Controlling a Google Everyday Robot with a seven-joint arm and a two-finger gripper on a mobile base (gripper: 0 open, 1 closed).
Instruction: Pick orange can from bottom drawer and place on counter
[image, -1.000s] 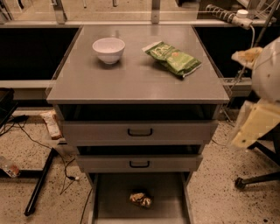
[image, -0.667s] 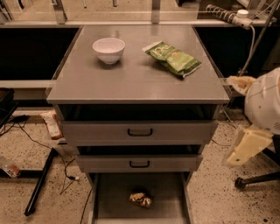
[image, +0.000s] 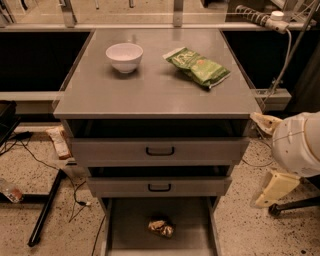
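The orange can (image: 161, 227) is a small crinkled orange-gold and brown object lying on the grey floor of the open bottom drawer (image: 125, 235), near its middle. The counter (image: 155, 85) is the flat grey top of the drawer cabinet. My gripper (image: 260, 160) is at the right edge of the view, beside the cabinet's right side at the height of the upper drawers. It is open and empty, well above and to the right of the can. Its white body (image: 297, 145) is partly cut off by the frame edge.
A white bowl (image: 124, 56) and a green snack bag (image: 197, 66) lie on the counter's back half. The two upper drawers (image: 160, 150) are slightly pulled out, with black handles. Cables and a black stand leg (image: 45, 210) lie on the speckled floor at left.
My gripper has dropped from beside the counter's edge to drawer height at the right of the cabinet. The can, bowl and bag have not moved.
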